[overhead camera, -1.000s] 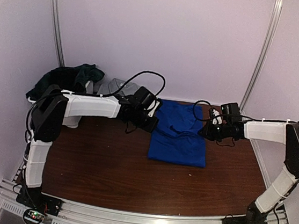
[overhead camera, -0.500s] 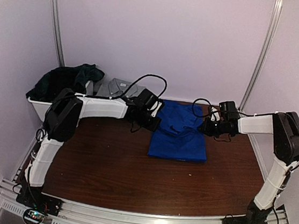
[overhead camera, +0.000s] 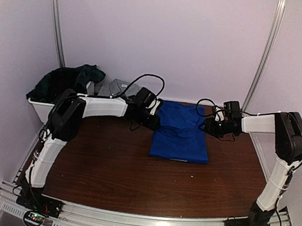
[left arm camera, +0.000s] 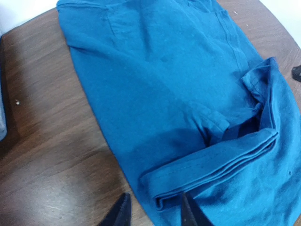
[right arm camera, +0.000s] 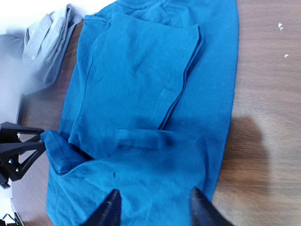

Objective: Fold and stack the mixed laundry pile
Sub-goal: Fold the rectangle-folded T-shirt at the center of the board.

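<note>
A royal-blue T-shirt [overhead camera: 181,133] lies folded on the dark wooden table [overhead camera: 106,168], its near part doubled over the far part. My left gripper [overhead camera: 154,122] is at the shirt's left edge. In the left wrist view it [left arm camera: 154,214] is open, its tips on either side of the folded hem [left arm camera: 211,160] without pinching it. My right gripper [overhead camera: 208,127] is at the shirt's right edge. Its own view shows it [right arm camera: 155,212] open over the blue cloth [right arm camera: 141,94]. The rest of the laundry pile, a dark green garment [overhead camera: 70,78], hangs over the basket at the back left.
The white basket [overhead camera: 41,109] stands at the table's back left corner. A grey shirt [overhead camera: 120,84] lies behind the left arm and also shows in the right wrist view [right arm camera: 49,42]. Side walls and metal uprights enclose the table.
Both grippers were shut on the shirt's edges and now stand open. The raised fold has dropped flat onto the shirt. Both arms have shifted slightly toward the back.
</note>
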Motion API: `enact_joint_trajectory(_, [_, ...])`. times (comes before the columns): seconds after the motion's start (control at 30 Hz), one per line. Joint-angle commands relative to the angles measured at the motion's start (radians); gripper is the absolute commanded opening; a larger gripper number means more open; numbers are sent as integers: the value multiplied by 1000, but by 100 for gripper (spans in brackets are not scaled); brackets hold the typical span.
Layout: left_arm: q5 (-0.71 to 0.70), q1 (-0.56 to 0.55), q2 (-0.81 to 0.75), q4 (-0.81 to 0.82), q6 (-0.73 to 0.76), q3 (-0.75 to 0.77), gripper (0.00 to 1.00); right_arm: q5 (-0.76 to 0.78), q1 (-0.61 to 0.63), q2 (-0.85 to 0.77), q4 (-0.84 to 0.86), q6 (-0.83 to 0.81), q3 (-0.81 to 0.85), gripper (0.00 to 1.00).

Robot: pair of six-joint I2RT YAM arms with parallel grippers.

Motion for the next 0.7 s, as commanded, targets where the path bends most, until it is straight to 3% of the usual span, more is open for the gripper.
enact_joint_trajectory(0.0, [34, 34, -126, 21, 25, -8, 41, -2, -22, -154, -81, -47, 41, 57])
enact_joint_trajectory(0.13, [72, 34, -222, 41, 53, -105, 44, -48, -22, -244, -132, -61, -1, 60])
enact_joint_trajectory(0.33, [223, 16, -283, 146, 83, -288, 37, -148, 20, -324, -96, -33, -136, 50])
enact_joint_trajectory(0.53, [245, -13, -217, 174, 79, -274, 26, -193, 77, -286, -32, 1, -212, 44])
enact_joint_trajectory(0.67, [236, -13, -141, 174, 69, -197, 23, -202, 79, -253, 8, 13, -239, 42])
